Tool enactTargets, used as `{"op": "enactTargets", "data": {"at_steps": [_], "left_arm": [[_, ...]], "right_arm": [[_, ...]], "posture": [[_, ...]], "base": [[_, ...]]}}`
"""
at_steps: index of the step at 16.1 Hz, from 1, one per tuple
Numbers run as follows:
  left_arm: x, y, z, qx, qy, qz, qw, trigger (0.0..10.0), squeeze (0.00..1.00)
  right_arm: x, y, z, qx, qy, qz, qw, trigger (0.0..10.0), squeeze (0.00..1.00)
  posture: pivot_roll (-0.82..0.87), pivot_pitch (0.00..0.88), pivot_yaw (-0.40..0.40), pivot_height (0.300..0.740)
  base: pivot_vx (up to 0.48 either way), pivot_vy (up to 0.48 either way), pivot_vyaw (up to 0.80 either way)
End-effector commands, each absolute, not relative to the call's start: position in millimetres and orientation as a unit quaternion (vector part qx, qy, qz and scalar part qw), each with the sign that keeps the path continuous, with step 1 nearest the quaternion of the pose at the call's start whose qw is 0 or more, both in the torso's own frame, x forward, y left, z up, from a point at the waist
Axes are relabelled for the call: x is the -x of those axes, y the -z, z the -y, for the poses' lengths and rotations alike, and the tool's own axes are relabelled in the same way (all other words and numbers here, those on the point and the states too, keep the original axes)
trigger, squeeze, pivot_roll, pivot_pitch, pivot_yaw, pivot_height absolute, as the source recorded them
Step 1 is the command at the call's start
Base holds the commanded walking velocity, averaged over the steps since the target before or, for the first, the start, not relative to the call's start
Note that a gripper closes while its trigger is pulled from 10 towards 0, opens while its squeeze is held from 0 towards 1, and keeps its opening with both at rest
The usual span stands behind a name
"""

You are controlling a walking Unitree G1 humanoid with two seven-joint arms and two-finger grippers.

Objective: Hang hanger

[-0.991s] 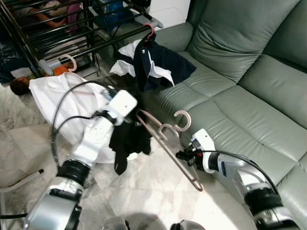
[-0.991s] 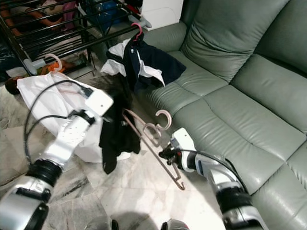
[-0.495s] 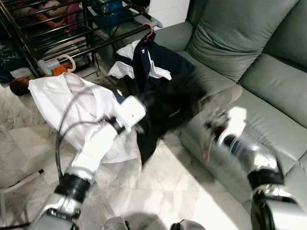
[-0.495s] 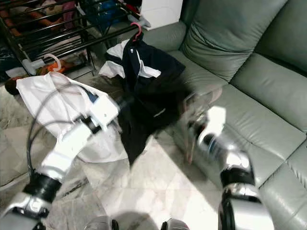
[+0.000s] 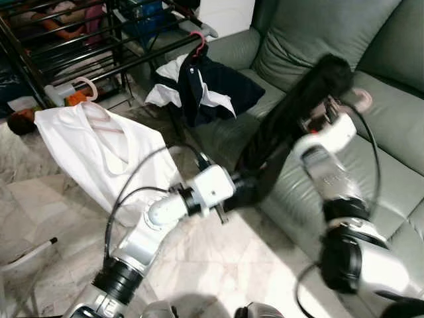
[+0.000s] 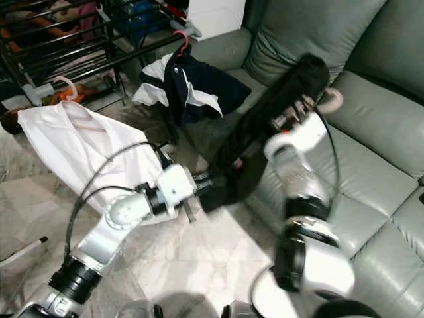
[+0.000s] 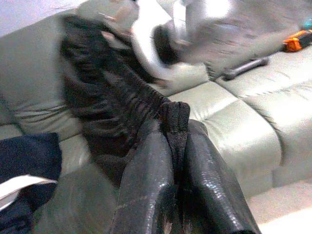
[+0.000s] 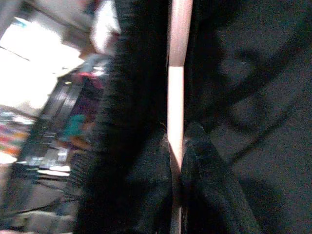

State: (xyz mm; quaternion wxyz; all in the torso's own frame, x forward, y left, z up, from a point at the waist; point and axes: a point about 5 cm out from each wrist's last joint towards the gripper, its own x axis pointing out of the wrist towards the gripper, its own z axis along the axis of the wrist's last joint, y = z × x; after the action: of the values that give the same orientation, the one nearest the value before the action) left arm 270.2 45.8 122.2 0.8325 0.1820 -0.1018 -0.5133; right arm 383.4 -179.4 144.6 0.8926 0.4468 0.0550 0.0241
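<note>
Right arm swung up from lower right to upper right of frame; black garment (image 5: 291, 126) now stretched diagonally over grey sofa (image 5: 391, 126). Marble floor (image 5: 218, 265), black drying rack (image 5: 79, 46) upper left. Pink hanger (image 8: 176, 78) inside garment, long axis along cloth. Left claw (image 7: 170, 146) pinched together on garment hem. Right claw (image 8: 179, 156) clamped on hanger bar. One white shirt (image 5: 99, 152), one navy garment (image 5: 212, 89).

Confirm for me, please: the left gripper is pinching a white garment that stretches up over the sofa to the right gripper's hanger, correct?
Not quite: the garment is black, not white, as the left eye view shows. The left gripper does pinch it, and it stretches up over the sofa to the hanger in the right gripper.
</note>
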Motion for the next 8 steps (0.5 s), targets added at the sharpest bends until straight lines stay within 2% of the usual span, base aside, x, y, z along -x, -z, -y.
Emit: {"op": "enactTargets", "data": {"at_steps": [1,2,3,4,5,6,7,8], "left_arm": [[-266.1,-111.1,-50.5,-0.199,0.523,0.081,0.825,10.0,0.0],[-264.5,-105.2,-52.4,-0.198,0.524,0.069,0.826,10.0,0.0],[-264.1,-97.2,-56.4,-0.199,0.523,0.049,0.827,10.0,0.0],[-263.8,-94.7,-57.5,-0.197,0.525,0.041,0.827,10.0,0.0],[-264.8,-91.3,-60.0,-0.186,0.519,0.027,0.834,10.0,1.0],[-265.0,-86.7,-62.9,-0.183,0.512,0.018,0.839,10.0,1.0],[-265.3,-86.1,-63.4,-0.186,0.51,0.019,0.84,10.0,1.0],[-264.9,-83.1,-65.0,-0.194,0.508,0.018,0.839,10.0,1.0]], "right_arm": [[-390.8,-180.6,177.3,-0.45,-0.061,0.012,0.891,10.0,0.0],[-391.8,-191.8,164.2,-0.43,-0.101,0.028,0.897,10.0,0.0],[-391.5,-198.7,157.0,-0.328,-0.112,0.053,0.937,10.0,0.0],[-391.4,-199.7,155.7,-0.294,-0.112,0.061,0.947,10.0,0.0],[-388.8,-200.2,151.1,-0.226,-0.123,0.073,0.963,10.0,0.0],[-382.1,-198.2,142.3,-0.153,-0.156,0.085,0.972,10.0,0.0],[-380.7,-197.6,141.0,-0.143,-0.163,0.087,0.972,10.0,0.0],[-373.5,-193.0,136.9,-0.091,-0.181,0.095,0.975,10.0,0.0]], "posture": [[-0.06,0.0,0.012,0.74],[-0.06,0.0,0.012,0.74],[-0.05,0.0,0.009,0.74],[-0.05,0.0,0.008,0.74],[-0.05,0.0,0.006,0.74],[-0.05,0.0,0.005,0.74],[-0.05,0.0,0.005,0.74],[-0.05,0.0,0.006,0.74]], "base": [[0.0,0.0,0.0],[0.0,0.0,0.0],[0.0,0.0,0.0],[0.0,0.0,0.0],[0.0,0.0,0.0],[0.0,0.0,0.0],[0.0,0.0,0.0],[0.0,0.0,0.0]]}}
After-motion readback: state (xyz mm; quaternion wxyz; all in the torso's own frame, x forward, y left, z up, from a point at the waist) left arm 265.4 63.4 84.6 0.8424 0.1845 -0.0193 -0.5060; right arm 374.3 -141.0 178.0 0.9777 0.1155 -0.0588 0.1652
